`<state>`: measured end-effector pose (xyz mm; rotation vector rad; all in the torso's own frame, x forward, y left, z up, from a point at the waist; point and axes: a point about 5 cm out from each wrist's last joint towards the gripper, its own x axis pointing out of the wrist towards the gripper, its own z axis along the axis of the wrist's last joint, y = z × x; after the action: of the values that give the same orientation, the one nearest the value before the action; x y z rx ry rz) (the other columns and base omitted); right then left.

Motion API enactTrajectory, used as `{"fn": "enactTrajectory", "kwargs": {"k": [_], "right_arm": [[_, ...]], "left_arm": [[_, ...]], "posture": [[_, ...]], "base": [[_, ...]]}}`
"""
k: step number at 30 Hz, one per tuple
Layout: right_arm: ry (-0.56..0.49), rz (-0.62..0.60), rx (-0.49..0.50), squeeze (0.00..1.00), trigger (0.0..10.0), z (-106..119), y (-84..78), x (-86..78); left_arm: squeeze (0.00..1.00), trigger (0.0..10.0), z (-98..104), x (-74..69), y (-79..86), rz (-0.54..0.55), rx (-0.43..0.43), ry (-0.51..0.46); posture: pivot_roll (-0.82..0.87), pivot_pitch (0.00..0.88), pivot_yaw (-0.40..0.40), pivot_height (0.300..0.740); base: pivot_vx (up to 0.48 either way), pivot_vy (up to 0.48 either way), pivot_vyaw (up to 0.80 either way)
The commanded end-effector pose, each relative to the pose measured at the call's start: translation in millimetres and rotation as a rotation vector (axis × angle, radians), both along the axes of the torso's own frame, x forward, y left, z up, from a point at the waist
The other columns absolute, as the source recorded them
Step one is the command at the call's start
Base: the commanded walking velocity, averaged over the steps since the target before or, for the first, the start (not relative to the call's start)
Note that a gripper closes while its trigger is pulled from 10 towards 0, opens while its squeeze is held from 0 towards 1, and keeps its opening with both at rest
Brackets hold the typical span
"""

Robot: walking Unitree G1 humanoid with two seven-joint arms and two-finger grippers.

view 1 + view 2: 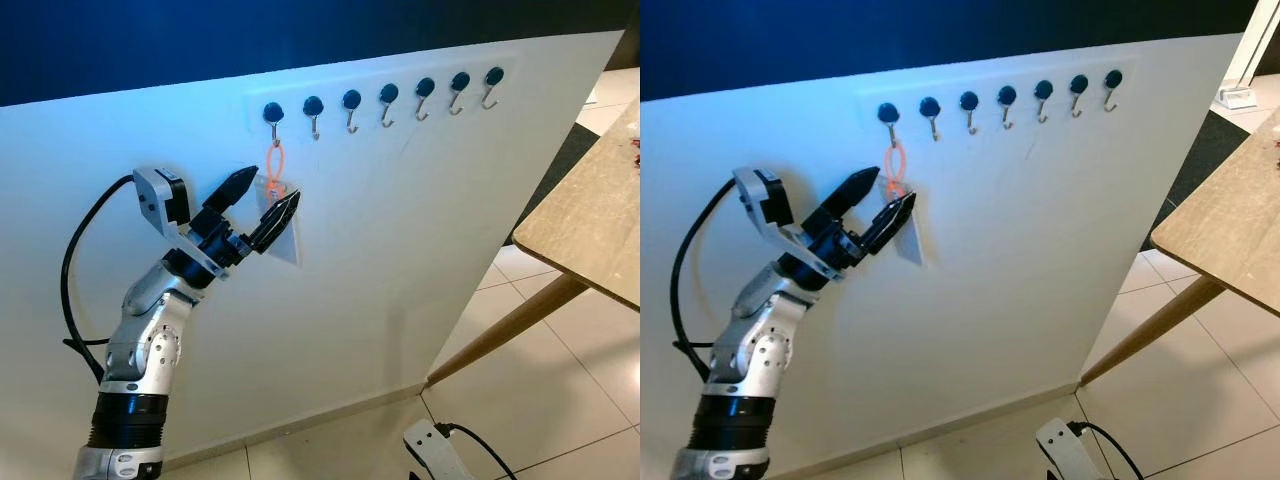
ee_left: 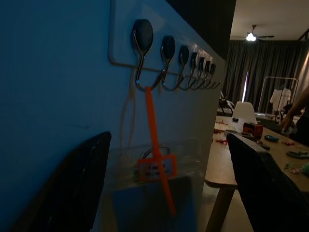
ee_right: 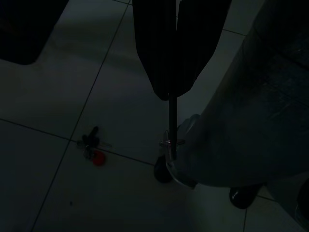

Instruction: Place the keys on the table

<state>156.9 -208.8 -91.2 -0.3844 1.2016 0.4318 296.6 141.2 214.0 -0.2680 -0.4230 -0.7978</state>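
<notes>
**Left hand open around the hanging key pouch**

The left hand [image 1: 268, 198] is raised against the white wall panel [image 1: 400, 260], its two black fingers [image 2: 72, 188] spread wide, one on each side of a clear pouch [image 1: 281, 228] without closing on it. The pouch hangs by an orange tie [image 1: 274, 166] from the first hook [image 1: 273, 115] of a row of seven. In the left wrist view an orange tag [image 2: 155, 167] sits on the pouch; the keys inside are probably there but too dim to make out. The wooden tabletop [image 1: 590, 225] stands well apart, to the robot's right. The right hand [image 3: 176, 94] hangs over the tiled floor [image 3: 58, 96], fingers closed together, holding a thin dark strip.
</notes>
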Motion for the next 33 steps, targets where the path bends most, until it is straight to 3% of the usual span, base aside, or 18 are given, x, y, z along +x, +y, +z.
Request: {"fn": "enactTrajectory", "kwargs": {"k": [1,10,13,21,33], "right_arm": [[0.062,0.013,-0.001,0.0,10.0,-7.2,3.8,-16.9],[0.063,0.012,-0.003,0.0,10.0,-7.4,3.0,-17.9],[0.063,0.012,-0.001,0.0,10.0,-7.4,3.3,-17.8],[0.062,0.014,-0.001,0.0,10.0,-7.4,3.8,-17.4],[0.064,0.016,0.001,0.0,10.0,-8.2,5.6,-18.7]], "left_arm": [[0.0,10.0,4.0,-0.3,-7.4,-0.031,-0.003,-0.004],[0.0,10.0,-0.5,-3.3,-15.5,-0.075,-0.014,0.018],[0.0,10.0,-1.3,-11.3,-27.3,-0.165,-0.029,0.017],[0.0,10.0,-2.0,-11.4,-35.6,-0.175,-0.027,0.022],[0.0,10.0,-0.4,-10.1,-35.3,-0.16,-0.03,0.024]], "posture": [[-0.07,0.061,0.046,0.74],[-0.07,0.064,0.045,0.74],[-0.07,0.064,0.045,0.74],[-0.07,0.064,0.046,0.74],[-0.07,0.068,0.05,0.74]], "base": [[0.0,0.0,0.0],[0.0,0.0,0.0],[0.0,0.0,0.0],[0.0,0.0,0.0],[0.0,0.0,0.0]]}}
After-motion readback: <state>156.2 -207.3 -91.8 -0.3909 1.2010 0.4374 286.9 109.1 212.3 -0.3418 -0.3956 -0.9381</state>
